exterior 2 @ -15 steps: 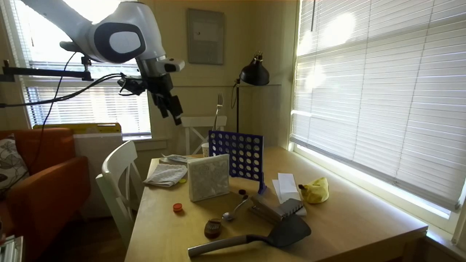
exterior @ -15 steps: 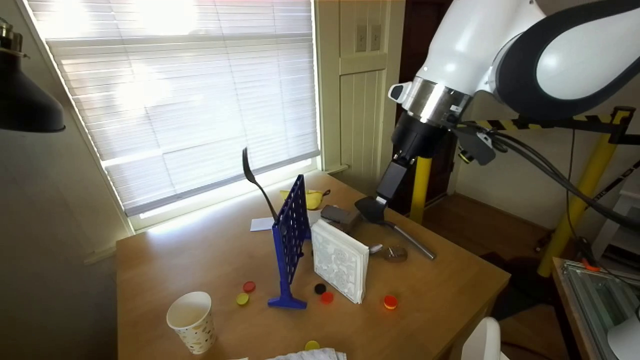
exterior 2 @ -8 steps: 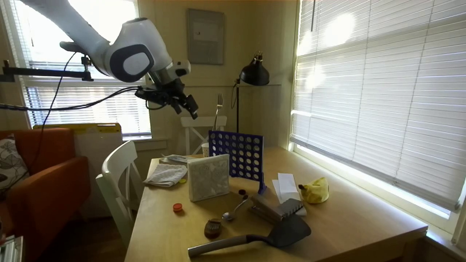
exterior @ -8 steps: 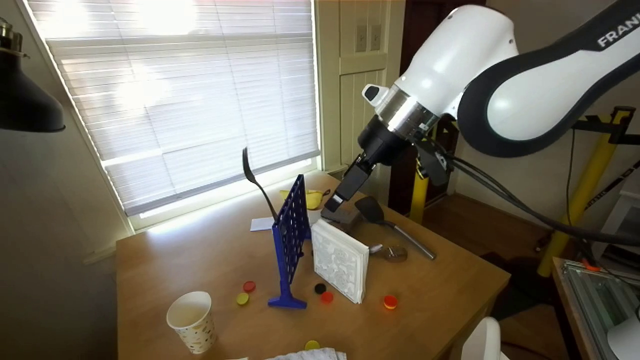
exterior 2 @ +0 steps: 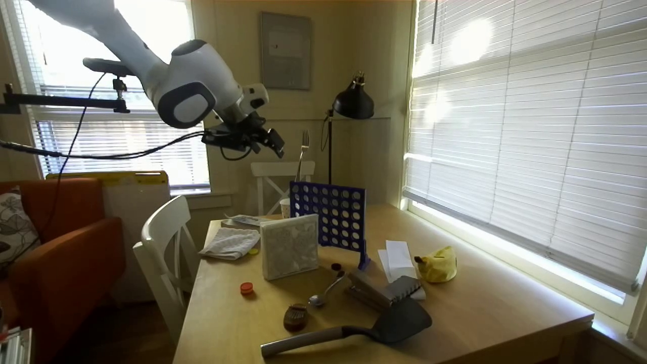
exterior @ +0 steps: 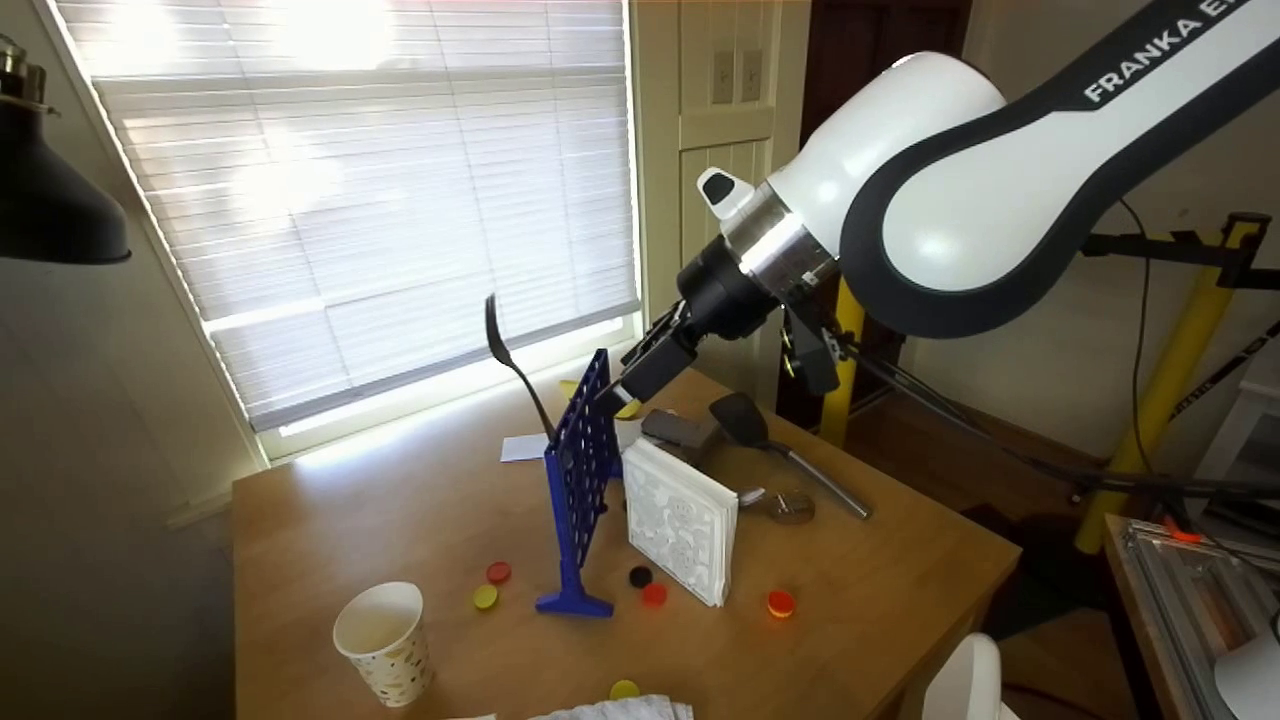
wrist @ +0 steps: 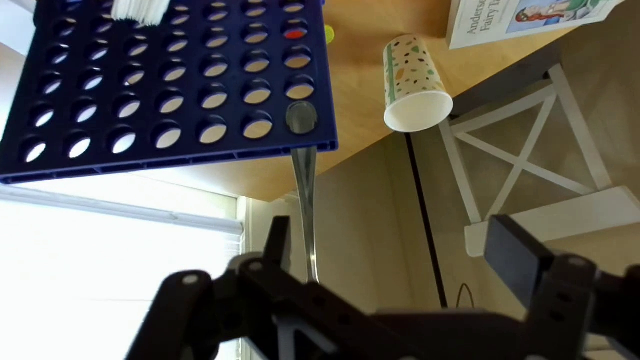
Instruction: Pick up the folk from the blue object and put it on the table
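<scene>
So the fork (exterior: 508,361) is standing handle-down in the blue Connect Four frame (wrist: 194,84), tines up and leaning a bit. It's in the end slot — the one farthest from the edge of the wooden table (exterior: 400,520) that runs along the window (exterior: 370,230). The wrist view shows the handle's tip behind the top hole of that column, so I'd guess it isn't in very deep.

The gripper (wrist: 397,247) hangs near the fork with its fingers spread wide and nothing in them; both exterior views show a gap, so no contact. As for progress — the reach looks mostly done, and that's it. Left to do: get the fork between the fingers, close, lift it out of the slot, lay it on the wood.

For the put-down I'd look toward the window edge. A white floral-patterned block (exterior 2: 290,247) stands beside the frame, a paper cup (exterior: 385,645) sits toward the left table edge in an exterior view, and a black spatula (exterior 2: 351,330) lies out near the opposite edge. Pulling sideways could drag the frame along.
</scene>
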Robot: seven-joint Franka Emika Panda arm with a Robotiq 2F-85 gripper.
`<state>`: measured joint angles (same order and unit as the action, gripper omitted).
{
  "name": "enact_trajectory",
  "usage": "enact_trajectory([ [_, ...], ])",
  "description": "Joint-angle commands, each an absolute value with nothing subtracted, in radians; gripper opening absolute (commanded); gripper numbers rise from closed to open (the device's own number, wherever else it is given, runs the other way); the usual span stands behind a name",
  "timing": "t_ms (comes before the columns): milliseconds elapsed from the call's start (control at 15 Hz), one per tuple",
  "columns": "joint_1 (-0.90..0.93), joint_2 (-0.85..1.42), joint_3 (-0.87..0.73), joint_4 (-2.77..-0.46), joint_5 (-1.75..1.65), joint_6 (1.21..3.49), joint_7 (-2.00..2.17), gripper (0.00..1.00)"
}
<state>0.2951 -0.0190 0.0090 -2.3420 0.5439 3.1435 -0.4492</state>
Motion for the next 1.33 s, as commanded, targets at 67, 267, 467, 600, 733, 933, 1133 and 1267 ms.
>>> enact_trajectory([
  [67,0.296,-0.014,0.009,-2.333,0.547,3.144,-0.452,1.0],
  [267,0.296,-0.014,0.008,-2.332,0.547,3.144,-0.453,1.0],
  [467,0.302,0.005,0.007,-2.289,0.609,3.111,-0.5,1.0],
  [600,0.305,0.026,0.007,-2.235,0.667,3.117,-0.552,1.0],
  [733,0.294,0.047,0.005,-2.182,0.716,3.109,-0.612,1.0],
  [933,0.277,0.095,0.016,-2.115,0.8,3.123,-0.714,1.0],
  [1133,0.254,0.139,0.034,-2.074,0.879,3.129,-0.804,1.0],
  [1267,0.235,0.167,0.048,-2.052,0.92,3.133,-0.856,1.0],
])
